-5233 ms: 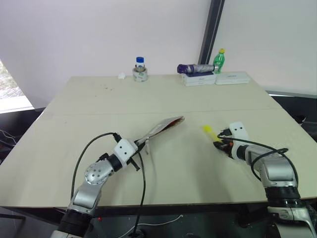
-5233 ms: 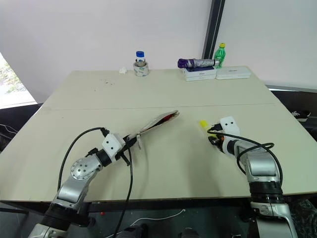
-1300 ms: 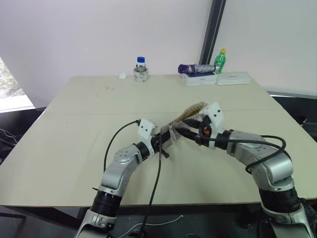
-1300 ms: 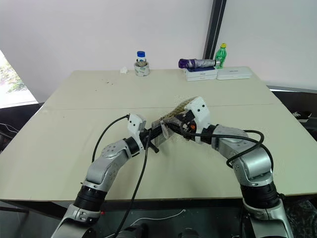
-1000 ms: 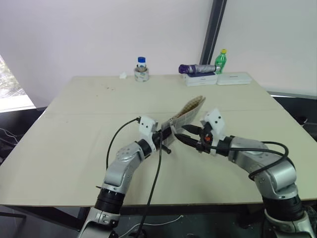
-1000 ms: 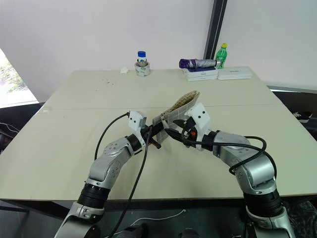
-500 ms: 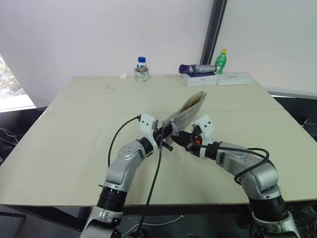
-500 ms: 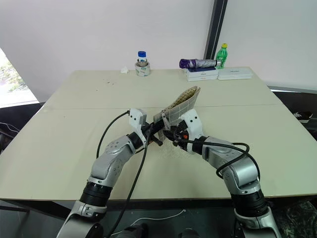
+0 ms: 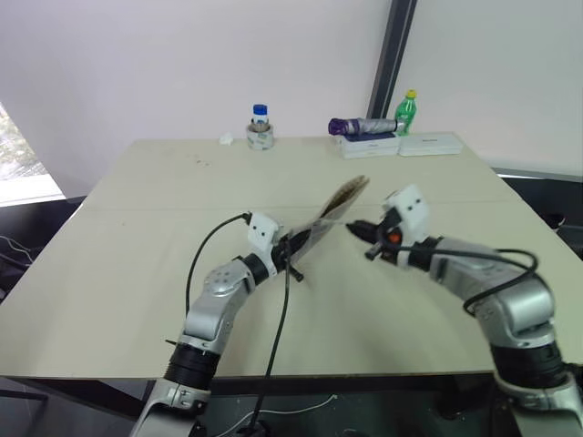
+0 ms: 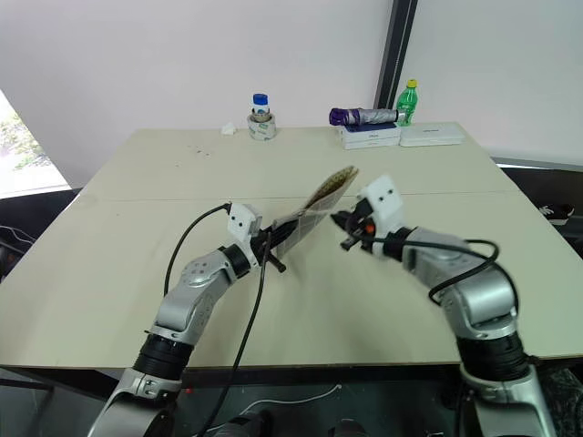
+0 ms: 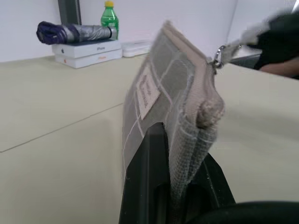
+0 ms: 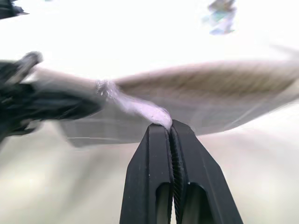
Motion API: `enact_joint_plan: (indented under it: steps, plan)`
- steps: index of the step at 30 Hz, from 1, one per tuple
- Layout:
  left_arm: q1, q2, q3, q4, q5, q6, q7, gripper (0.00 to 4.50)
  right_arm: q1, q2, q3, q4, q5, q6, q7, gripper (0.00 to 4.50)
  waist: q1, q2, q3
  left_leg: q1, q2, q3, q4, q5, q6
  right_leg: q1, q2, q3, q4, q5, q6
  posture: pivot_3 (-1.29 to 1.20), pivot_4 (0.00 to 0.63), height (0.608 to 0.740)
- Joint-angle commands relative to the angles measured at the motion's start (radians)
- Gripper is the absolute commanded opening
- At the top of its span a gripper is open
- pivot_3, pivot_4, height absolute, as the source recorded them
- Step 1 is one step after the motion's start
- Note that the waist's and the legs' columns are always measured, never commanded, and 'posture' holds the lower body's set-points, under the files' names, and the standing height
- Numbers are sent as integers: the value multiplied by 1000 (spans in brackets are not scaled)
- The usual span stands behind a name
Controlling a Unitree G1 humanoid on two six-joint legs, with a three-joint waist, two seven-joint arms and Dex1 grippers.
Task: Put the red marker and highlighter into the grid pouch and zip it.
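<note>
The grid pouch (image 9: 333, 207) is a grey fabric pouch with white grid lines and a white label, held up above the table and slanting up toward the far right. My left gripper (image 9: 293, 248) is shut on its lower near corner; the left wrist view shows the fabric pinched between the black fingers (image 11: 149, 158). My right gripper (image 9: 353, 227) is just right of the pouch, shut on the white zipper pull cord (image 12: 140, 105). The red marker and the highlighter are hidden.
At the table's far edge stand a blue-capped jar on a tape roll (image 9: 260, 127), a purple folded umbrella (image 9: 363, 126) on white boxes, a green bottle (image 9: 404, 109) and another white box (image 9: 428, 143). The beige table (image 9: 137, 237) is bare around both arms.
My right gripper, open a second ago, shut on the pull cord at the pouch's near end and has drawn it up and to the right. The left gripper shifted slightly left with the pouch.
</note>
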Motion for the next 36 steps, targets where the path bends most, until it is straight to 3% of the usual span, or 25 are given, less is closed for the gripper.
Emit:
enact_joint_plan:
  steps: [1,8,14,17,19,22,24,28,29,36]
  plan:
    - [19,60,21,-3,23,-55,-33,0,-50,-79,-81,103,-76,-58,-24,58,0,0,0,0,0,1,0,0,0,0,0,0,0,0,0,0,150,736]
    - [76,132,44,-44,-6,-65,-89,0,-103,-132,-77,328,-185,-159,-74,58,-1,0,0,0,0,3,-1,0,0,-1,0,1,0,0,0,0,150,736]
    - [122,177,52,-78,16,-95,-93,0,-73,-133,-37,309,-160,-171,-14,58,-4,0,0,0,1,3,-2,0,0,-2,0,1,0,0,0,0,150,736]
    - [127,190,43,-81,37,-138,-89,0,-36,-140,-21,273,-128,-144,52,891,-2,0,0,0,1,3,-1,0,0,-2,0,1,0,0,0,0,150,736]
    - [129,197,40,-82,37,-150,-90,0,-10,-144,-18,250,-119,-140,79,1816,0,0,0,0,1,2,-1,0,0,-1,0,1,0,0,0,0,150,736]
    - [130,204,46,-85,22,-143,-94,1057,13,-149,-20,223,-122,-149,101,3439,0,0,0,0,1,2,-1,0,0,-1,0,1,0,0,0,0,150,736]
    - [135,219,46,-92,24,-139,-103,2042,21,-151,-24,210,-127,-150,107,4480,-2,0,0,0,1,2,-1,0,0,-1,0,1,0,0,0,0,150,736]
    - [161,276,75,-128,18,-112,-112,4161,49,-170,-33,189,-143,-160,116,4500,-4,0,0,0,1,2,-2,0,0,-2,0,1,0,0,0,0,150,736]
    - [174,295,86,-142,8,-104,-118,4471,57,-175,-36,187,-146,-163,118,4500,-4,0,0,0,1,1,-2,0,0,-2,0,1,0,0,0,0,150,736]
    - [324,407,195,-256,-88,14,-166,4471,101,-211,-45,181,-143,-191,170,4500,-3,0,0,0,2,0,-2,0,0,-2,-1,2,0,0,0,0,150,736]
